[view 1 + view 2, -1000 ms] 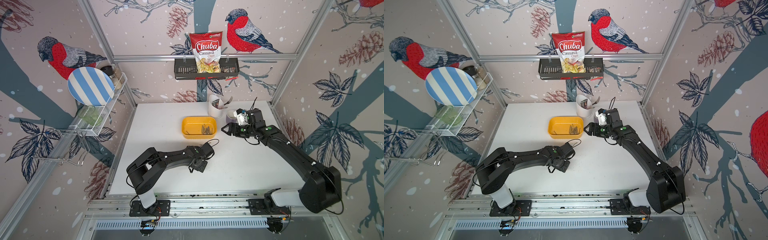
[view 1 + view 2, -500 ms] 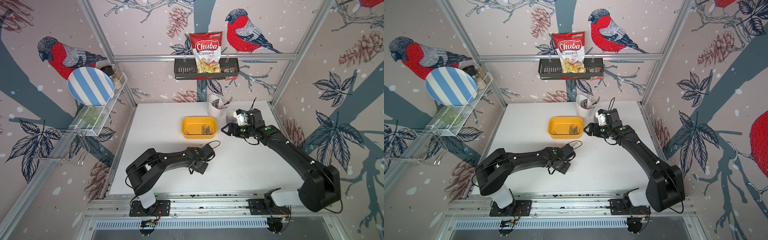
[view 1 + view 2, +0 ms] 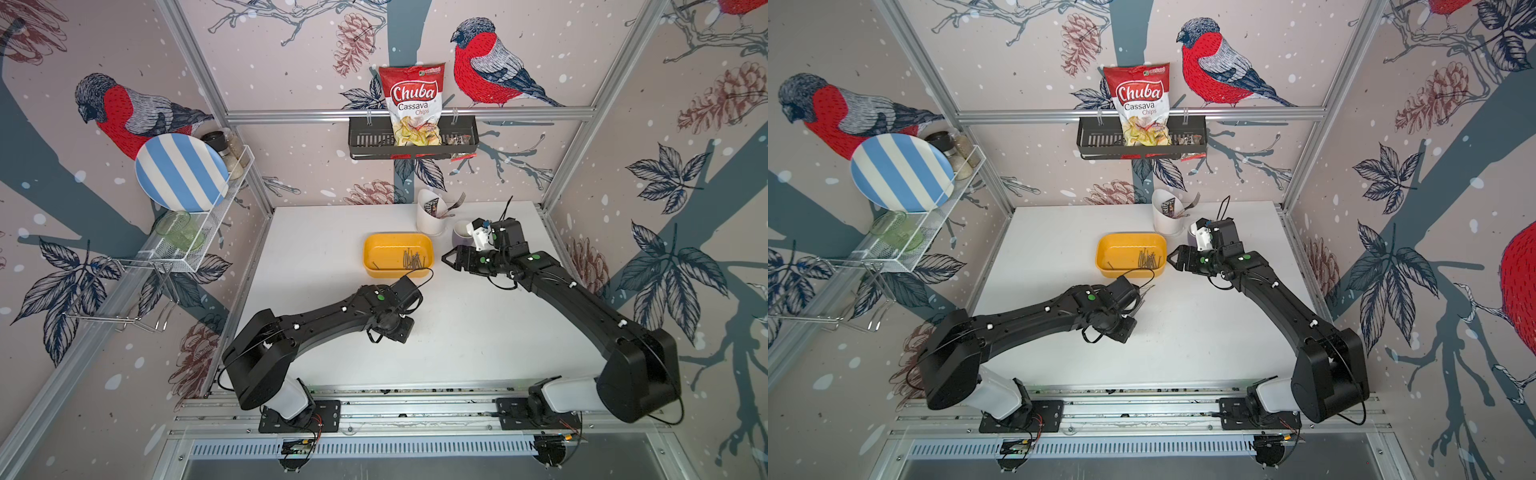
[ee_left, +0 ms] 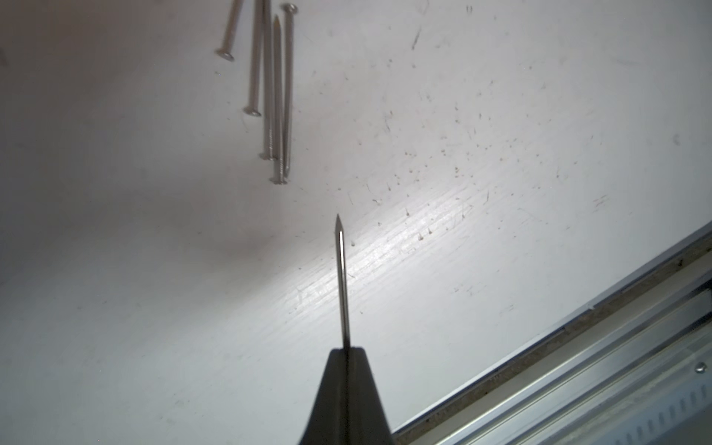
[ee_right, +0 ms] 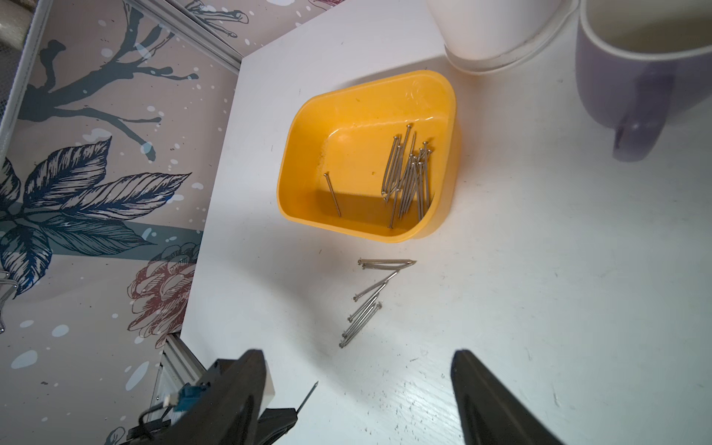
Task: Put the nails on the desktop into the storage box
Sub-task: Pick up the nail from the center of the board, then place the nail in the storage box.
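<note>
My left gripper is clenched on one nail: thin grey shank, long axis in line with the gripper, sharp point leading. The storage box sits just below frame centre in both top views. Inside, nails are bundled at its right end, axes roughly up-down. Outside, loose nails lie flat on the worktop just beside the box, mostly parallel. Maybe seven; they overlap. My right gripper is released, empty.

One storage box, one mug
</note>
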